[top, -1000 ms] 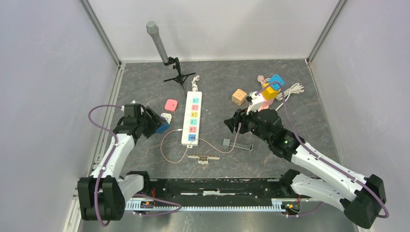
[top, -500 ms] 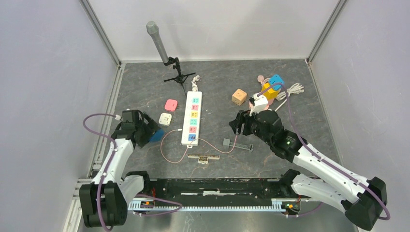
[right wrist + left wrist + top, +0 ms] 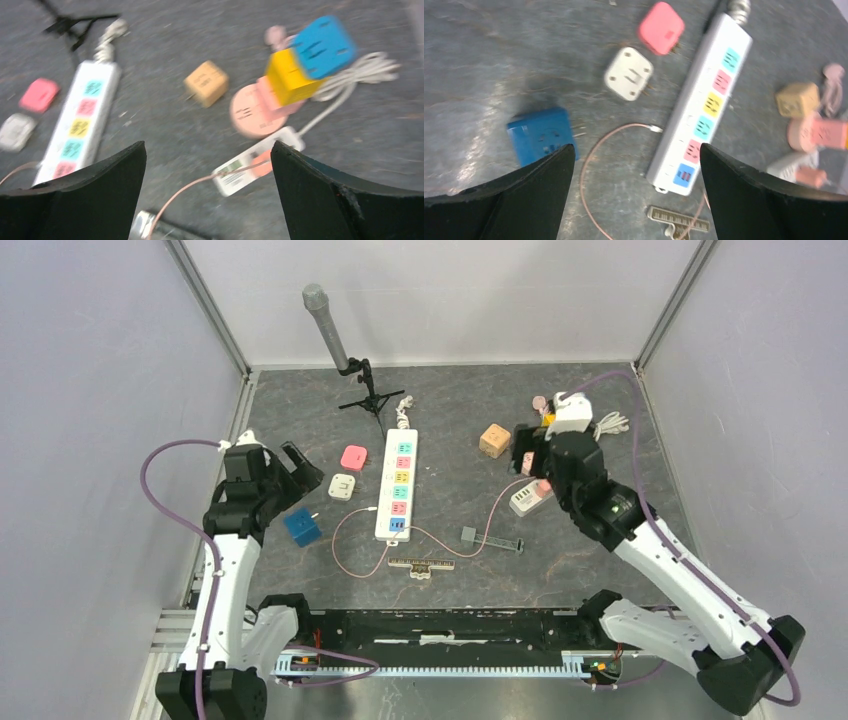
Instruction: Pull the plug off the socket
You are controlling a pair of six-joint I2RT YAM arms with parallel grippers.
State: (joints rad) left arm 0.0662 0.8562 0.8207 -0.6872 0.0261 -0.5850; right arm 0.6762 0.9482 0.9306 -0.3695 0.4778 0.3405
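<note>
Left gripper (image 3: 635, 150) gapes wide, empty — right gripper (image 3: 207, 145) likewise. The blue cube-shaped plastic plug (image 3: 540, 135) lies loose on the dark marbled table (image 3: 484, 60), apart from the long white power strip with coloured sockets (image 3: 702, 127). Unplugging looks done — next, simply lift clear.

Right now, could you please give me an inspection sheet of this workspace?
Surface: dark marbled tabletop, flat.
Job's things: blue plug lies loose, apart from the small white socket.
Clutter: long power strip, pink adapter, white adapter, tan cube, yellow cube, second blue cube.
Grippers: left gripper and right gripper open, empty.
Cables: thin pink cable loops near the strip; white cable coiled far right.
Surroundings: microphone stand, plain walls.
</note>
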